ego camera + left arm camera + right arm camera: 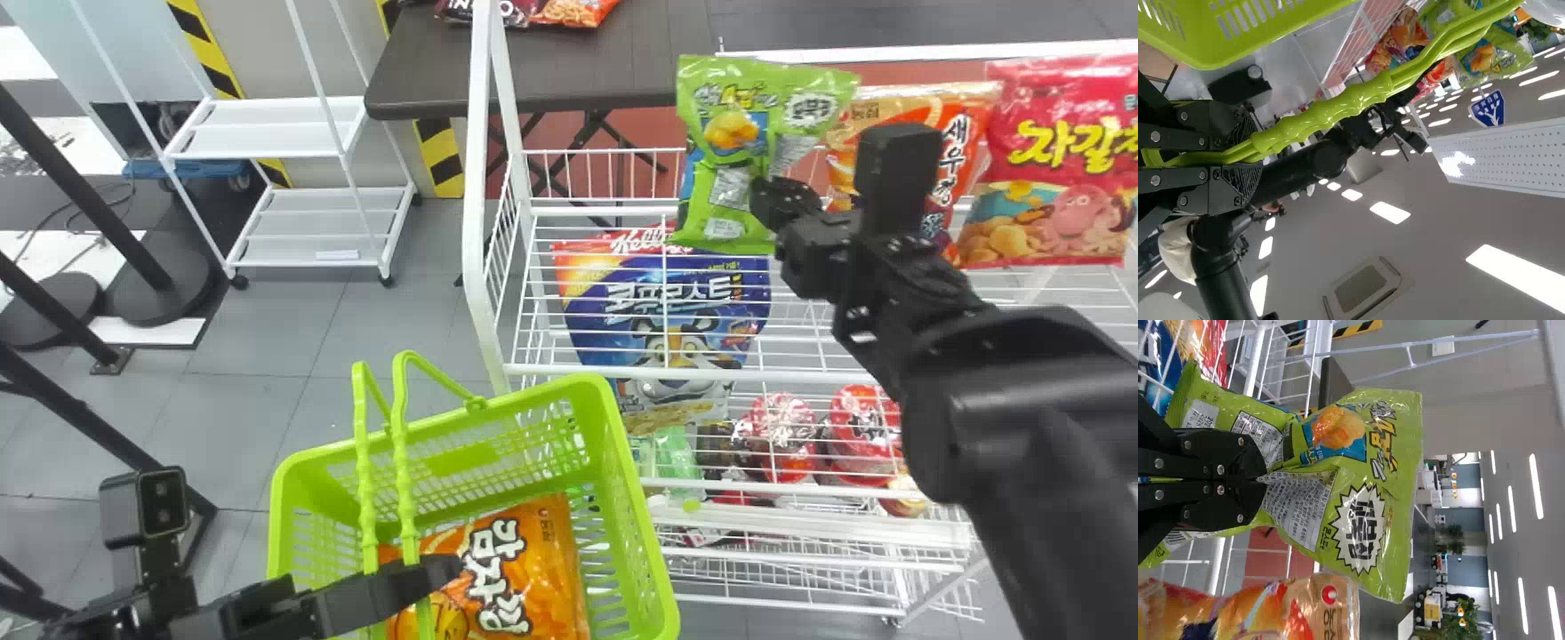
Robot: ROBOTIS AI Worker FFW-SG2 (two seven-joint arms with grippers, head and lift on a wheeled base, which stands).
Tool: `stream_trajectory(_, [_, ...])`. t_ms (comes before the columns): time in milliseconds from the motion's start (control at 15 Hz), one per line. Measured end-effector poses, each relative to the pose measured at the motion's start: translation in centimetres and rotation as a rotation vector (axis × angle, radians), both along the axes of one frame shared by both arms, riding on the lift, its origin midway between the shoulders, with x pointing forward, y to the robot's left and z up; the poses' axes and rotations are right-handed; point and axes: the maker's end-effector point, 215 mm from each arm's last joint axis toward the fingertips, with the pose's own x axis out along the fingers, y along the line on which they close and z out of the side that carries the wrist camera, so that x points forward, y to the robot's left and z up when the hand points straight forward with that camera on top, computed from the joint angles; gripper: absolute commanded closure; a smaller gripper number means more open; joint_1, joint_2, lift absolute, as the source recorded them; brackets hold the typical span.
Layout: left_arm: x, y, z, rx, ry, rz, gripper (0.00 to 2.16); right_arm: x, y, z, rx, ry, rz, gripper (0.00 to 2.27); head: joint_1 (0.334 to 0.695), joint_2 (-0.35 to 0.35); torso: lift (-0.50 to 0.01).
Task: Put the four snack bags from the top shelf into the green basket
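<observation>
Four snack bags belong to the job. One, the green snack bag [729, 191], hangs in the right gripper [772, 203], whose fingers are pinched shut on it. Two more stand on the top shelf [1031, 307] to that gripper's right: the orange shrimp-snack bag [965, 133] nearer, the red snack bag [1058, 169] farther. The fourth, the orange potato-snack bag [524, 569], lies in the one green basket [613, 498], just beside the left gripper [449, 573]. That gripper is closed on the basket's two handles [402, 462]. One blue Kellogg's bag [667, 302] sits below the right gripper, to its left.

The head view shows the basket's inside and the potato-snack bag; the left wrist view gives instead the handles running out from the fingers, with ceiling lights [1390, 213] beyond. The right wrist view adds the green bag's creases at the fingertips [1258, 493].
</observation>
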Motion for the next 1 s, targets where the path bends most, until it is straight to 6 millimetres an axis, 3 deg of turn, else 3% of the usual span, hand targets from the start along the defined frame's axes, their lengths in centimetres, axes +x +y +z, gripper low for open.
stream_trajectory(267, [0.2, -0.3, 0.0, -0.005, -0.002, -0.005, 2.15, -8.9, 2.5, 0.9, 0.053, 0.131, 0.107, 2.26, 0.695, 0.156, 0.000])
stream_trajectory(600, [0.3, -0.5, 0.0, -0.007, -0.003, -0.006, 2.15, -18.7, 9.0, 1.8, 0.163, 0.314, 0.316, 2.26, 0.695, 0.265, 0.000])
stream_trajectory(733, [0.3, -0.5, 0.0, -0.006, -0.004, -0.006, 2.15, -22.4, 12.0, 1.0, 0.199, 0.417, 0.421, 2.26, 0.695, 0.350, 0.000])
stream_trajectory(1000, [0.3, -0.6, 0.1, -0.009, -0.005, -0.008, 2.15, -27.4, 16.6, -1.2, 0.155, 0.563, 0.565, 2.26, 0.695, 0.350, 0.000])
